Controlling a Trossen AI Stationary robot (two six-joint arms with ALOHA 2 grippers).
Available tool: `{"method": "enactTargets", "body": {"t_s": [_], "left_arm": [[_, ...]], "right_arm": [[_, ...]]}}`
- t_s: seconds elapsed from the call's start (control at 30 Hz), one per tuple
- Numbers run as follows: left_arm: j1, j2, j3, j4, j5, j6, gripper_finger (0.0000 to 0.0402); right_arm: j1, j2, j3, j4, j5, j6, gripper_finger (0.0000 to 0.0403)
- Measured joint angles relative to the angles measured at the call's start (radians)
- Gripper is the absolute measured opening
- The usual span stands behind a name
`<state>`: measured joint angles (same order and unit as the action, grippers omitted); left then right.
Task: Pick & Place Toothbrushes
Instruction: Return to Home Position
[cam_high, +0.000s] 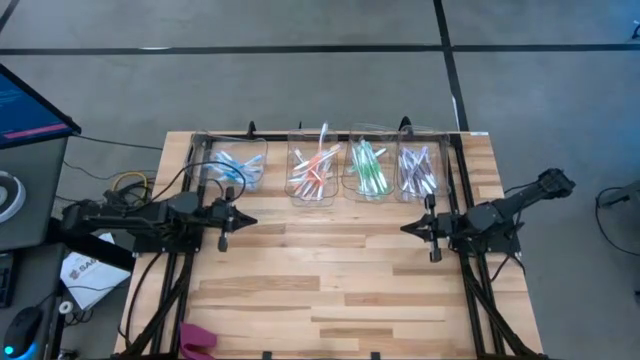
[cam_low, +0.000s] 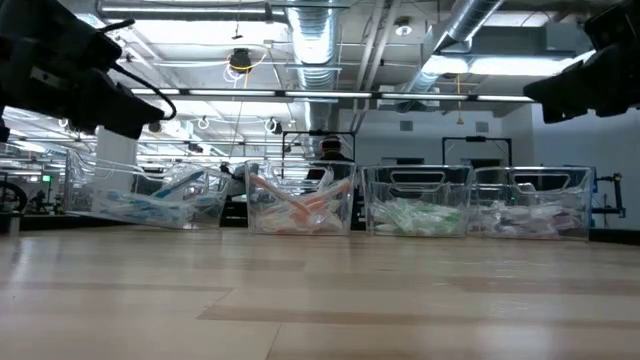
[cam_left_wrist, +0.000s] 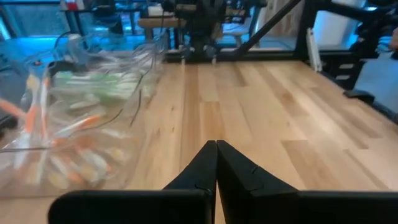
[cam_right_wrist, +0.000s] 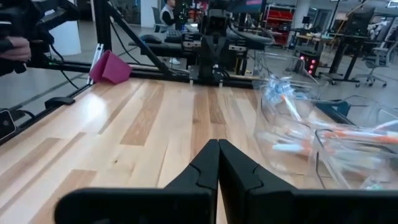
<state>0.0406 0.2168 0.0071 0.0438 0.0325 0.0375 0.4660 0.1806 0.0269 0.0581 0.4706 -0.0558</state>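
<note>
Shows the left gripper (cam_left_wrist: 216, 146) pressed shut on nothing, above the bench (cam_high: 330, 290) near its left edge. Finds the right gripper (cam_right_wrist: 218, 144) likewise shut, empty, near the right edge. Has the toothbrushes (cam_high: 313, 172) sorted by colour in four clear bins (cam_high: 291, 165) along the far edge.

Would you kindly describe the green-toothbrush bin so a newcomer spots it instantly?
Four clear bins line the far edge of the wooden table. It is the third bin from the left in the high view, alone in holding green toothbrushes.
</note>
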Motion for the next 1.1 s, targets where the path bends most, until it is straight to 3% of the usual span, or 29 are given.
{"method": "enactTargets", "body": {"t_s": [0.23, 0.47, 0.8, 1.1], "left_arm": [[0.000, -0.082, 0.000, -0.013, 0.020, 0.019, 0.0001], [0.000, -0.086, 0.000, -0.016, 0.019, 0.029, 0.0001], [0.000, -0.084, 0.000, -0.017, 0.020, 0.043, 0.0001], [0.000, -0.087, 0.009, -0.039, 0.020, 0.086, 0.0001]], "right_arm": [[-0.005, 0.000, 0.002, -0.047, -0.009, -0.031, 0.0000], [-0.045, -0.026, -0.019, 0.063, -0.181, -0.079, 0.0000], [-0.188, -0.032, -0.019, -0.007, -0.220, -0.069, 0.0000], [-0.251, -0.030, -0.019, -0.013, -0.264, -0.067, 0.0000]]}}
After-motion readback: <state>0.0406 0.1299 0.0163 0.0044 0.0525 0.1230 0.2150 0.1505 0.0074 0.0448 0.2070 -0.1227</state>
